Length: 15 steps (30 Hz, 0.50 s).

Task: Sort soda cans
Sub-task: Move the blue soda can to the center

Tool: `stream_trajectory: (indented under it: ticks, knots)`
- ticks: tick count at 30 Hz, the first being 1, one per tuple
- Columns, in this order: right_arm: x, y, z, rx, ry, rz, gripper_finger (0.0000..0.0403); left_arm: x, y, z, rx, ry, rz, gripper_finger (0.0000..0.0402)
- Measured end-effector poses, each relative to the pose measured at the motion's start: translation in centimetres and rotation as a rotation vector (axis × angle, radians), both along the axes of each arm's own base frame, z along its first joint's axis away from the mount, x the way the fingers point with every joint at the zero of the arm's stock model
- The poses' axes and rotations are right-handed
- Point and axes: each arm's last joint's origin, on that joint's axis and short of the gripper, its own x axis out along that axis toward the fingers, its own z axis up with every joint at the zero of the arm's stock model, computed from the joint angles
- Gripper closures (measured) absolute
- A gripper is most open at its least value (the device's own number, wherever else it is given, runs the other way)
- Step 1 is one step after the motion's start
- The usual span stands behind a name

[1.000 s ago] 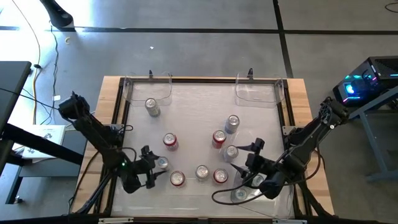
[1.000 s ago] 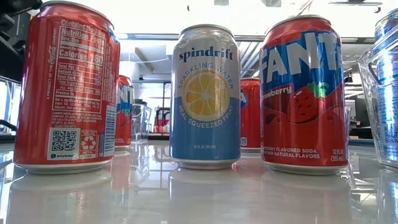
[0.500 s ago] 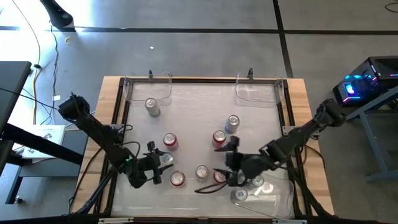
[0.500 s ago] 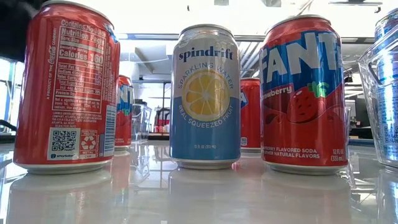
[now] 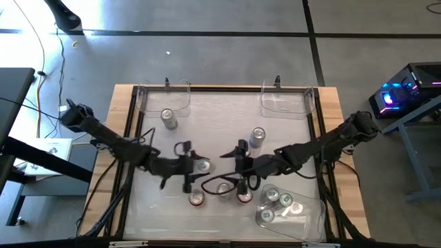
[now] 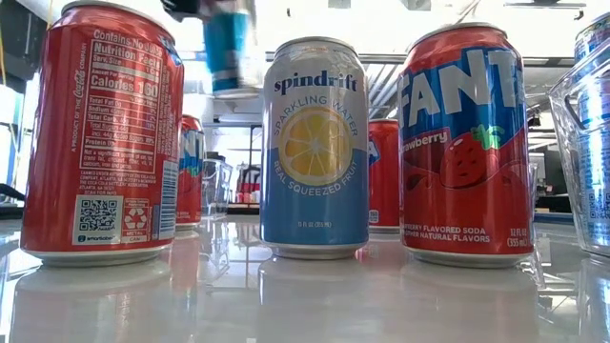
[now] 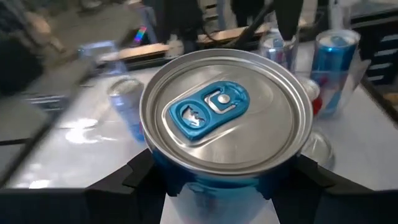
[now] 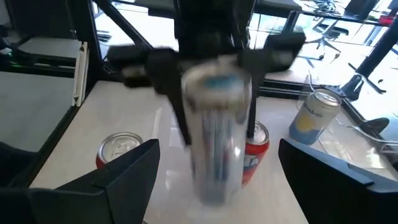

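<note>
My left gripper [image 5: 195, 168] sits over the table's middle, shut on a blue soda can [image 7: 225, 112] with a silver top and a blue tab. That can shows lifted and blurred in the low view [image 6: 229, 48]. My right gripper [image 5: 241, 164] faces it from the table's right side, open, its fingers [image 8: 127, 171] spread wide and touching nothing. Other cans stand upright on their bases: a red Fanta can [image 6: 100, 133], a Spindrift can [image 6: 315, 148], another Fanta can [image 6: 464, 143], and silver cans [image 5: 169, 118] [image 5: 256, 136] farther back. My left gripper pinches the blue can's body just under its top rim [image 7: 186, 180], with one finger [image 7: 134, 177] on each side. It comes from the table's left, slanting down. The can stands upright in the hold, lifted clear of the table.
Two clear bins stand at the far edge [image 5: 165, 100] [image 5: 284, 102]. A third clear bin [image 5: 313, 213] at the near right holds several cans. Red and silver cans [image 5: 196, 198] [image 5: 224, 187] [image 5: 242, 195] stand just nearside of both grippers. A raised frame rims the table.
My left gripper has closed on the blue can at the near left, lifted it off the table and carried it toward the table's middle. My right gripper has swung from over the near-right bin toward the table's middle and now faces the left gripper.
</note>
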Motion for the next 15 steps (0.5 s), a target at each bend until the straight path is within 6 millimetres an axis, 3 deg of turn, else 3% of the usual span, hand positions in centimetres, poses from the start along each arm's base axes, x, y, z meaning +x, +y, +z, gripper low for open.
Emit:
stream_trajectory:
  ticks: [8,15]
  knots:
    - [-0.2,-0.1,-0.4,0.018,0.041,-0.016,0.0077,3.7,3.3,-4.2,-0.082,0.133,0.044,0.0192]
    - [-0.1,-0.5,-1.2,0.047,0.106,-0.050,0.0077,5.8,4.3,-7.3,-0.144,0.177,0.034,0.0192]
